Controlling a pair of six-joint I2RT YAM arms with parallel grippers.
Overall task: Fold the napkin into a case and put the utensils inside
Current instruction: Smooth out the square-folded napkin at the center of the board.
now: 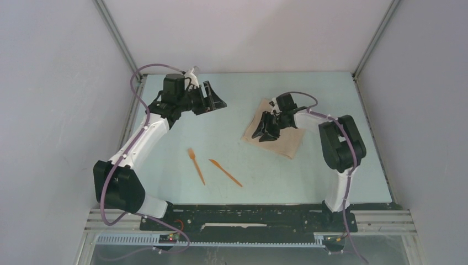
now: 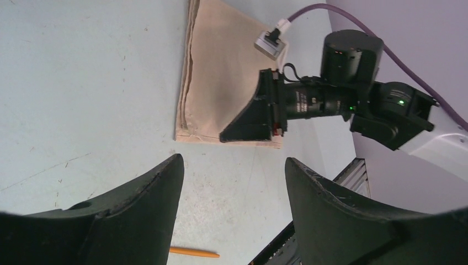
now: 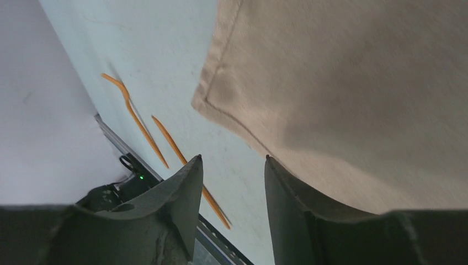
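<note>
The beige napkin (image 1: 287, 142) lies folded in a broad, layered rectangle at the right middle of the table; its stacked edges (image 2: 186, 83) show in the left wrist view. No case is in view. My right gripper (image 1: 267, 130) hovers low over the napkin's left corner (image 3: 342, 83), jaws apart, with nothing held between its fingertips (image 3: 233, 159). The orange fork (image 1: 196, 165) and orange knife (image 1: 225, 173) lie side by side near the table's middle front, also seen as fork (image 3: 132, 116) and knife (image 3: 176, 146). My left gripper (image 1: 213, 100) is raised at the back left, open and empty (image 2: 234, 160).
Grey enclosure walls ring the pale table (image 1: 265, 182). The black base rail (image 1: 248, 212) runs along the near edge. The right arm's purple cable (image 2: 353, 16) loops above the napkin. One orange utensil tip (image 2: 193, 252) shows below my left fingers.
</note>
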